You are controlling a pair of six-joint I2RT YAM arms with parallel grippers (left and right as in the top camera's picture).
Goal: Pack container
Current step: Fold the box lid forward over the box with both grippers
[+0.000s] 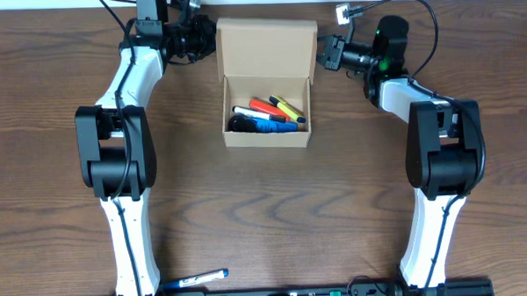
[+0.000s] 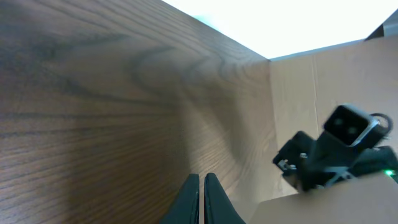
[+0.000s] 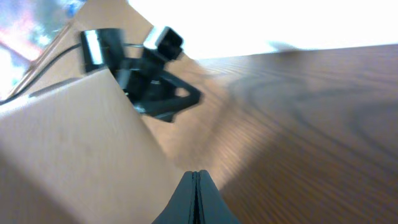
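You had two grippers in play, and both were clenched with nothing between the fingers. The left gripper (image 1: 209, 37) had its fingertips (image 2: 191, 198) pressed together in its wrist view, and the right gripper (image 1: 323, 54) showed its fingertips (image 3: 189, 200) the same way.

The one container (image 1: 267, 49) sat between your two grippers on the table (image 1: 353, 189), open, with its flap lid raised at the back. The lid's left edge was just beside your left gripper and its right edge just beside your right gripper. You could not tell from any view whether either one touched the cardboard.

Inside the box, in front of and between your grippers, lay a cluster of pens (image 1: 267, 115). You could count about five: black, blue, white, orange-red and yellow. They overlapped, so the count was not certain.

One more pen (image 1: 198, 279) lay loose on the table, well apart from both grippers, near the base of your left arm.
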